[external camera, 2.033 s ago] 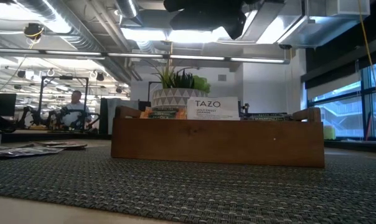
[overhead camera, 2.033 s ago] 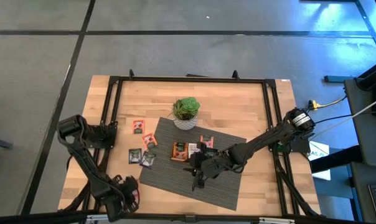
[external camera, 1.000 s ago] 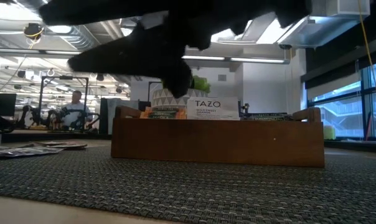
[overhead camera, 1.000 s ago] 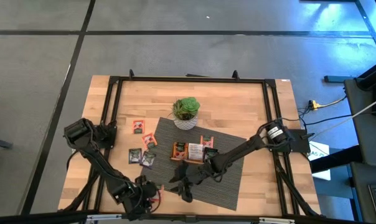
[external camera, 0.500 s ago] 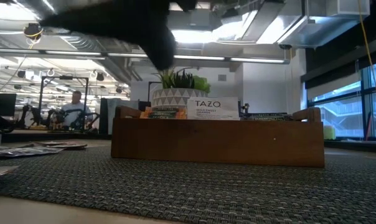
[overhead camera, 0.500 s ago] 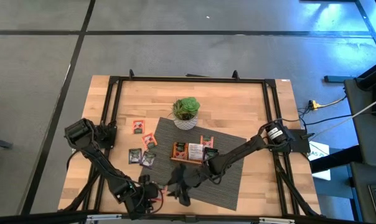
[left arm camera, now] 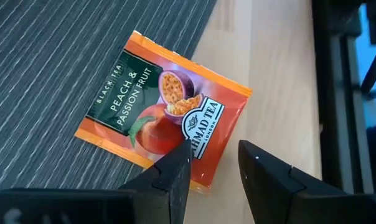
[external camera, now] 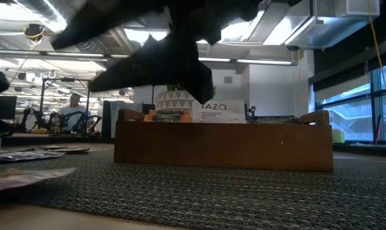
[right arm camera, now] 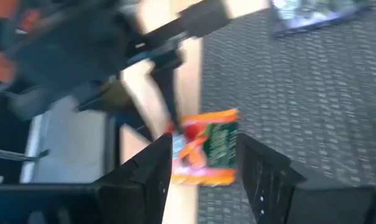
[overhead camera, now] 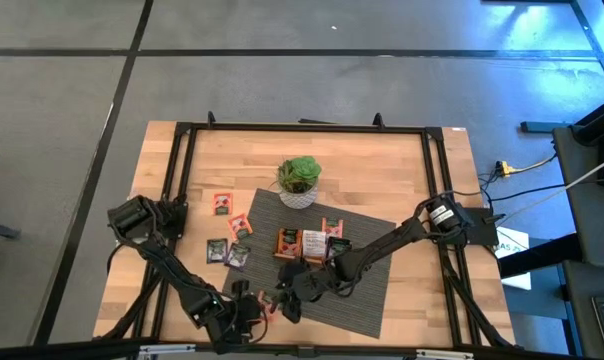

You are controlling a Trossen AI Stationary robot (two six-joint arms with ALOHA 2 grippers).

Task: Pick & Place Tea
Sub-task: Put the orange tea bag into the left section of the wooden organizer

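Both tools, left (left arm camera: 214,163) and right (right arm camera: 203,163), fingers apart over one orange sachet (left arm camera: 164,109) straddling the mat (left arm camera: 57,68) edge; likely collision, sachet nudged away.

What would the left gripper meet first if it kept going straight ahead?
Most likely the orange peach and passion fruit tea sachet, lying across the mat edge just beyond the left gripper's open jaws; depth is unclear.

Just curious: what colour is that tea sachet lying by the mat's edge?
Orange sachet with a dark green label panel; clearest in the left wrist view.
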